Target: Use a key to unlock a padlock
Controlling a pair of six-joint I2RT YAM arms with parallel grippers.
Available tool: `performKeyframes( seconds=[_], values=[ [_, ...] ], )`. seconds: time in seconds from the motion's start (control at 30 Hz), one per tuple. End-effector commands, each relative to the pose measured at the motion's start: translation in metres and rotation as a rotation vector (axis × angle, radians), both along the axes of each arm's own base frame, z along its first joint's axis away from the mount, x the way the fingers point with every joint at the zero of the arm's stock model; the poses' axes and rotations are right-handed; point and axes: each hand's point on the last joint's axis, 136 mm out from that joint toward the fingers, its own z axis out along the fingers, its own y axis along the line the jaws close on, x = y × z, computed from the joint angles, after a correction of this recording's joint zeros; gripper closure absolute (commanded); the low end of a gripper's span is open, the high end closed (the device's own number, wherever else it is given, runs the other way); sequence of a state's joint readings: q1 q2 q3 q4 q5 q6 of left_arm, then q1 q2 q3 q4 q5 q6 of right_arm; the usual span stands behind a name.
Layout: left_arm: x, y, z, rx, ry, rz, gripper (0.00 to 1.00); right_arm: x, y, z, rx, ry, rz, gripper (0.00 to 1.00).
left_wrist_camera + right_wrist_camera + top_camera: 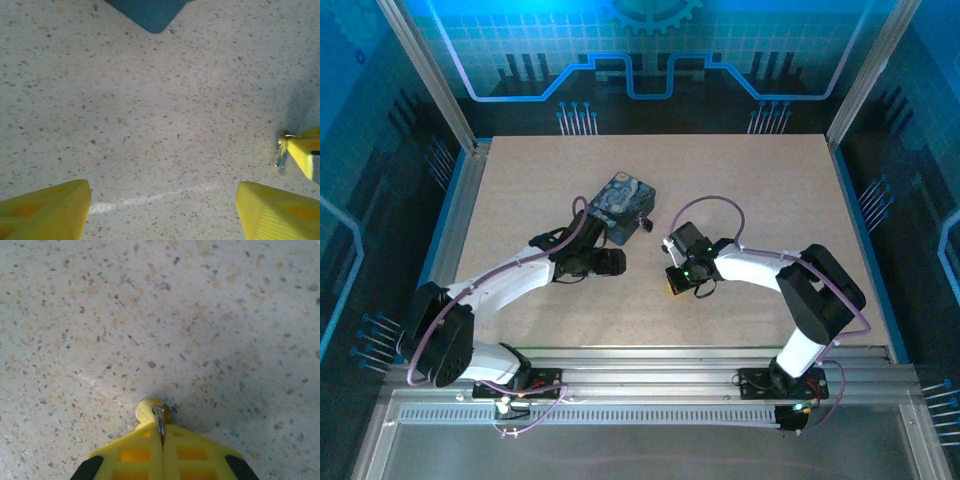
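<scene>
One speckled beige worktop (770, 180), railed in aluminium along its left, right and near sides, carries two white arms, one box, one padlock and one key. The left arm (500, 285) and right arm (760, 268) reach in from the near edge toward the middle. The far edge of the worktop, both far corners and the strip along the right rail lie open.

The dark blue swirl-painted box (623, 203) sits turned diagonally just left of centre, well clear of every edge.

The left pincer (162, 205) hangs just on the near side of the box. Its yellow fingers are spread wide over bare worktop and hold nothing. The right pincer (161, 432) is to its right, with a gap of bare surface between the two. Its yellow fingers are pressed together, pinching the key.

The padlock (645, 222) is a small dark shape at the box's right-hand corner, touching it or just beside it. It is too small for its shackle to be made out.

The key (160, 421) is a thin sliver of grey metal, seen edge-on between the right fingertips. A rounded yellowish head pokes out beyond the tips. It is held low over the worktop, and whether it touches the surface cannot be told.
</scene>
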State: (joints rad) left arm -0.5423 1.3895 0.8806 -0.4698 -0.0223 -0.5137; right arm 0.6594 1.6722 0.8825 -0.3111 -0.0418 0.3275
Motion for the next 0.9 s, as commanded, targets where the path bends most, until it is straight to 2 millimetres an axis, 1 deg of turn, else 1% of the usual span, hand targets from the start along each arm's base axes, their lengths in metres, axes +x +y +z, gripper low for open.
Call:
performKeyframes(
  seconds=[0.0,0.13,0.33,0.37,0.43,0.57,0.63,0.77,0.87],
  values=[
    [-0.007,-0.015,-0.005,-0.044,0.020,-0.069,0.23,-0.014,-0.008,-0.009,0.017,0.081,-0.057,1.00],
    [-0.010,-0.028,-0.005,-0.098,0.035,-0.104,0.24,-0.009,-0.009,0.003,0.105,0.088,-0.134,1.00],
    [-0.011,-0.042,0.001,-0.164,0.040,-0.140,0.25,-0.004,-0.008,0.018,0.240,0.106,-0.229,1.00],
    [-0.012,-0.046,0.002,-0.185,0.044,-0.150,0.25,-0.004,-0.008,0.020,0.259,0.109,-0.239,1.00],
    [-0.017,-0.062,0.004,-0.259,0.063,-0.198,0.27,-0.002,-0.009,0.025,0.281,0.109,-0.259,1.00],
    [-0.024,-0.095,0.003,-0.405,0.102,-0.253,0.37,-0.001,-0.010,0.028,0.286,0.106,-0.260,1.00],
    [-0.026,-0.108,-0.003,-0.456,0.126,-0.256,0.41,-0.001,-0.010,0.028,0.289,0.110,-0.264,1.00],
    [-0.025,-0.125,-0.008,-0.494,0.133,-0.263,0.46,0.000,-0.008,0.033,0.311,0.111,-0.266,1.00],
    [-0.023,-0.133,-0.008,-0.522,0.134,-0.264,0.50,0.000,-0.008,0.037,0.311,0.106,-0.264,1.00]
  ],
)
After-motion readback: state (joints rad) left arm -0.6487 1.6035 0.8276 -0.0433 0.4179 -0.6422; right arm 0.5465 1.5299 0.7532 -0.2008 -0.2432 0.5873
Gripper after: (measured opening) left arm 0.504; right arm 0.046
